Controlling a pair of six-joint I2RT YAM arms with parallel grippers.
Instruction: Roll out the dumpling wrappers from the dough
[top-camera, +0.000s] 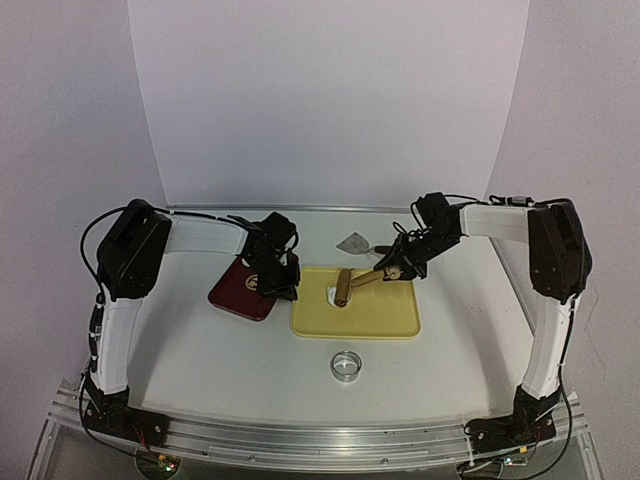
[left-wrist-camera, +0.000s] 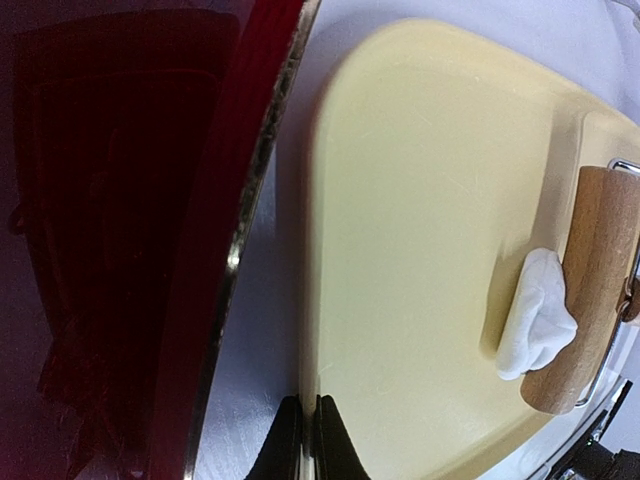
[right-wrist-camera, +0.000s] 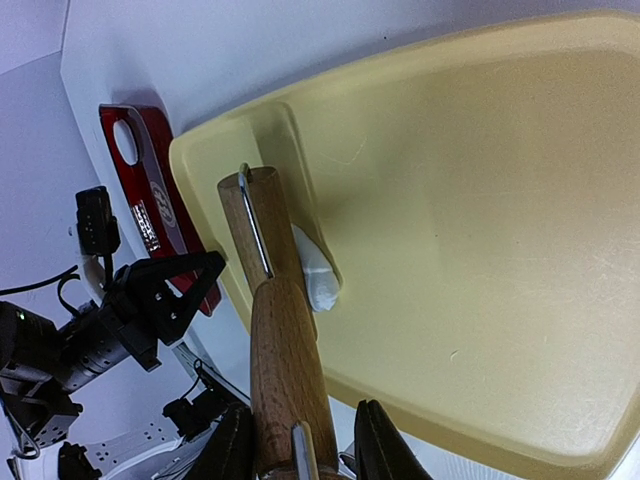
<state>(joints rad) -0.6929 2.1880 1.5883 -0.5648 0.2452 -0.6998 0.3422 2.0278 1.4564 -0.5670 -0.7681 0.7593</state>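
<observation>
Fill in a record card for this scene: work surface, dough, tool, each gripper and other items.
surface: yellow board, mid-table
dough: small white lump on the yellow board, touching the roller
tool: wooden roller, lying on the yellow board
right gripper: shut on the roller's handle
left gripper: fingers together at the yellow board's left edge
other: red board left of the yellow board; ring cutter in front of it
</observation>
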